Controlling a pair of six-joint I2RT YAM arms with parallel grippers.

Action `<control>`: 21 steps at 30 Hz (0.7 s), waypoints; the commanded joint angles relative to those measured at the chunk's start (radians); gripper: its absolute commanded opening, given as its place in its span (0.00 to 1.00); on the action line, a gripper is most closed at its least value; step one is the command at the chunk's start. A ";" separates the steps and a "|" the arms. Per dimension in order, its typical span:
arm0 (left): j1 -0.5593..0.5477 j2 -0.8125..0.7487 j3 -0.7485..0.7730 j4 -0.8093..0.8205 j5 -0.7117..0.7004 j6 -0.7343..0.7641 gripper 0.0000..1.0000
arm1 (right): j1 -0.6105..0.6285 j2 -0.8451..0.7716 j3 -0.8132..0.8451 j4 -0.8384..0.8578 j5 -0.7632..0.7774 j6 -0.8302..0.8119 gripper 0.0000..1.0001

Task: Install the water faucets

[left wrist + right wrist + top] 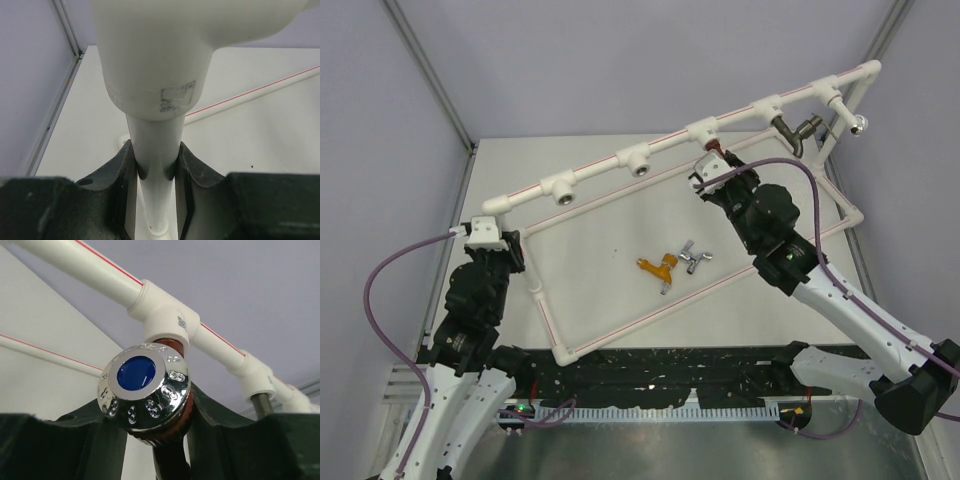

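Note:
A red-brown water faucet [176, 427] with a chrome, blue-centred knob [145, 387] sits in a T socket [167, 320] of the white pipe frame [620, 155]. My right gripper [152, 407] is shut on its body, seen from above at the faucet [713, 158] below the third socket. A dark grey faucet [798, 130] hangs from the socket beside it. The orange faucet [660, 267] and the silver faucet [692, 257] lie on the table inside the frame. My left gripper [155, 155] is shut on the frame's upright pipe [154, 135] at the left corner [488, 232].
Two empty sockets [563, 190] [638, 163] face forward on the top rail. A chrome-ended piece [860, 123] hangs at the rail's far right end. The frame's lower pipes [650, 315] lie on the white table [600, 240]. Grey walls and metal posts [430, 70] stand close around.

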State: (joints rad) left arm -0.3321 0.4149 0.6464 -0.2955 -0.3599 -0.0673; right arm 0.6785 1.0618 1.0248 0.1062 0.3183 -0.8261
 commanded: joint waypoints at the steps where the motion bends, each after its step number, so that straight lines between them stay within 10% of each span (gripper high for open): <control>1: -0.008 -0.005 -0.007 -0.016 0.041 0.026 0.00 | -0.036 -0.034 -0.028 0.234 -0.067 0.510 0.18; 12: -0.007 -0.016 -0.011 -0.013 0.039 0.027 0.00 | -0.217 -0.036 -0.290 0.734 -0.009 1.860 0.08; 17: -0.008 -0.021 -0.014 -0.008 0.036 0.031 0.00 | -0.217 -0.006 -0.365 0.865 0.090 2.104 0.12; 21: -0.007 -0.030 -0.016 -0.005 0.027 0.031 0.00 | -0.221 -0.051 -0.393 0.862 0.136 2.023 0.45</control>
State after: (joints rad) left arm -0.3336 0.4019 0.6384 -0.2897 -0.3550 -0.0628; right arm 0.4717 1.0397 0.6544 0.8474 0.2939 1.0348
